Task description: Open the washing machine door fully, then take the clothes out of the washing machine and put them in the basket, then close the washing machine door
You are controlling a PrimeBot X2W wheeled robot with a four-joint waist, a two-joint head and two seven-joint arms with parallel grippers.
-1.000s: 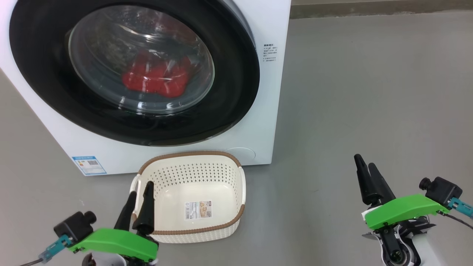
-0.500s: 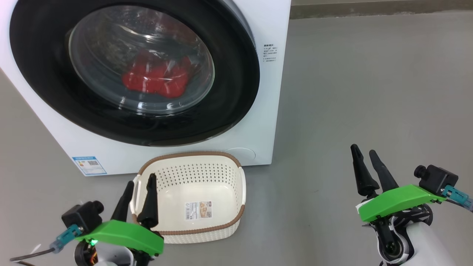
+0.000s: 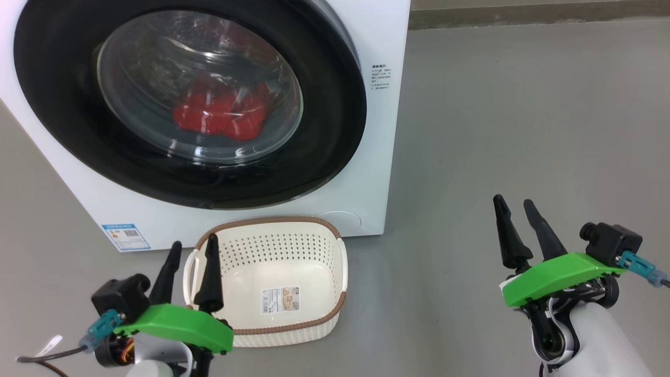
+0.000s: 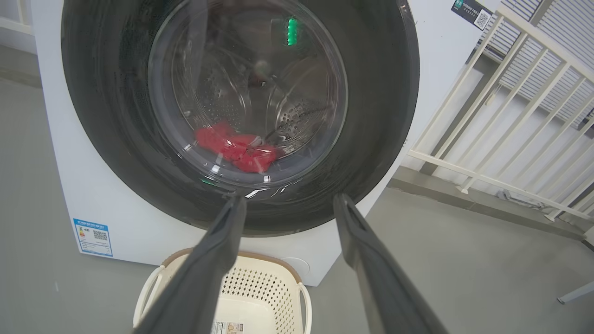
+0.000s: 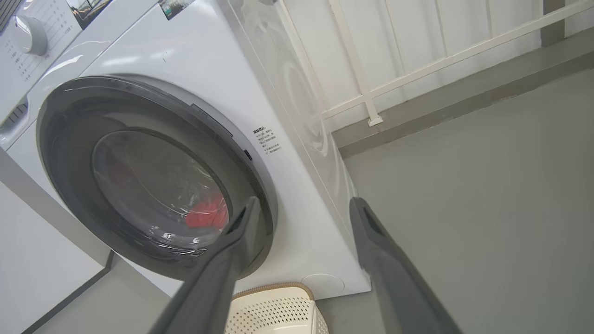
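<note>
clothes (image 3: pixel 222 112) lay in a red heap low in the drum (image 4: pixel 218 93), behind the glass of the washing machine door (image 3: pixel 314 104), which was shut against the washing machine (image 3: pixel 377 42). both grippers had their fingers spread with nothing between them. the door lay ahead of and above both: the left gripper (image 3: pixel 194 241) hung below its lower rim, by the left end of the basket (image 3: pixel 282 246); the right gripper (image 3: pixel 512 200) stood well off to the right over the floor (image 3: pixel 523 104), yet nearer the door's right edge, where a handle recess (image 5: pixel 212 121) seemed to sit. the basket stood just before the machine and held only a paper label (image 3: pixel 281 298).
</note>
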